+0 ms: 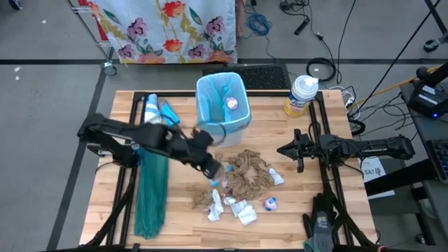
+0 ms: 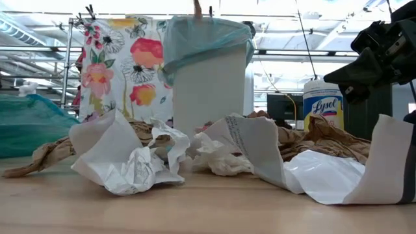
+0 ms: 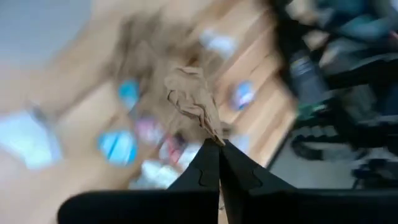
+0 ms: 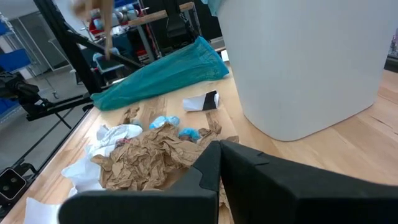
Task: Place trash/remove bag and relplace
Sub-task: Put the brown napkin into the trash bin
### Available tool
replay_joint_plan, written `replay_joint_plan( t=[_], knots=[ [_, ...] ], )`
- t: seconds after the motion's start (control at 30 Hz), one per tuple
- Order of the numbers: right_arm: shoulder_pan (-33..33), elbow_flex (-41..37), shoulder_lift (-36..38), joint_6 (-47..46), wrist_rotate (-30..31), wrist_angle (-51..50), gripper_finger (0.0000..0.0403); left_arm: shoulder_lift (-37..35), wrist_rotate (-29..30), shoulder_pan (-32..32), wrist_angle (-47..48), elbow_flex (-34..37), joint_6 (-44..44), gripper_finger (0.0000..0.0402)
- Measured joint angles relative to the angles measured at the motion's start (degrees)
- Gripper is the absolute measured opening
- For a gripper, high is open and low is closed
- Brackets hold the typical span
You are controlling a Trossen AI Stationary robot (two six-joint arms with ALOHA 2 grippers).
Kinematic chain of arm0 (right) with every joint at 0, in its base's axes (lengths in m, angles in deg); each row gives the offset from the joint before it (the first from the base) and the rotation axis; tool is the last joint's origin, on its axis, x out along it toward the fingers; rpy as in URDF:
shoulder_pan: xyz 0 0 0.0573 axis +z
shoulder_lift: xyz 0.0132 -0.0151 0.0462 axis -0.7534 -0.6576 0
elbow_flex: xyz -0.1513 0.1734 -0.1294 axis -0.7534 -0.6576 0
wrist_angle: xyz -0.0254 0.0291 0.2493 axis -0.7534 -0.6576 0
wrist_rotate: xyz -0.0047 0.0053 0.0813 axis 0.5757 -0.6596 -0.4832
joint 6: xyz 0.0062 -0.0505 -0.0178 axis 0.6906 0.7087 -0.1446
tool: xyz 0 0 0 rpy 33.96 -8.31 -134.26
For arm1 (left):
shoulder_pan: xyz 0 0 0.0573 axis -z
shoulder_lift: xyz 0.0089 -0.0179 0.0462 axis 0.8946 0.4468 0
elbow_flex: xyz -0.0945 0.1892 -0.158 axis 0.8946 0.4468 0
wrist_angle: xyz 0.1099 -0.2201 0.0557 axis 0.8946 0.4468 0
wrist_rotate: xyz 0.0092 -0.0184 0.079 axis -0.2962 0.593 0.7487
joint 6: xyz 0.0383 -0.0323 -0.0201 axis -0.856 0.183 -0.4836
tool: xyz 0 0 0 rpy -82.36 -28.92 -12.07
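Trash (image 1: 245,176) lies in a loose heap on the wooden table: crumpled brown paper, white scraps (image 2: 130,159) and small blue bits. The white bin (image 1: 225,105) stands behind it, lined with the pale blue bag (image 2: 207,36), whose edge is folded over the rim. Above the heap's left edge my left gripper (image 1: 215,168) is shut on a piece of brown paper (image 3: 189,96). On the table's right side my right gripper (image 1: 283,149) waits, shut and holding nothing, its fingers (image 4: 219,149) pointing toward the heap. My left gripper pinches one end of the crumpled brown paper piece (image 3: 212,132) between its two fingertips. The fingers come slanting down from the table's left side. The paper sticks out past the fingertips, lifted clear of the table and the heap below.
A dark teal bag (image 1: 150,192) lies along the table's left side, with a blue and white packet (image 1: 159,112) at its far end. A Lysol wipes canister (image 1: 301,94) stands at the far right. A flowered cloth (image 1: 168,28) hangs on a rack beyond the table.
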Motion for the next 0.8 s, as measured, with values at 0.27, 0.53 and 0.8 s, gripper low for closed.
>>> replay_joint_plan(
  t=[0.27, 0.53, 0.8],
  knots=[
    [0.02, 0.02, -0.15, 0.01, 0.0, 0.0, 0.0, 0.1, 4.65, -8.26, 12.87, -17.26, -12.19, 0.0],
    [0.01, 0.0, -0.2, -0.02, 0.0, 0.0, 0.0, 0.12, 3.57, -22.13, 14.81, -24.29, -25.8, 0.0],
    [0.02, 0.0, -0.23, -0.02, 0.0, 0.0, 0.0, 1.32, 3.07, -31.61, 10.29, -24.29, -40.67, 0.0009]
  ],
)
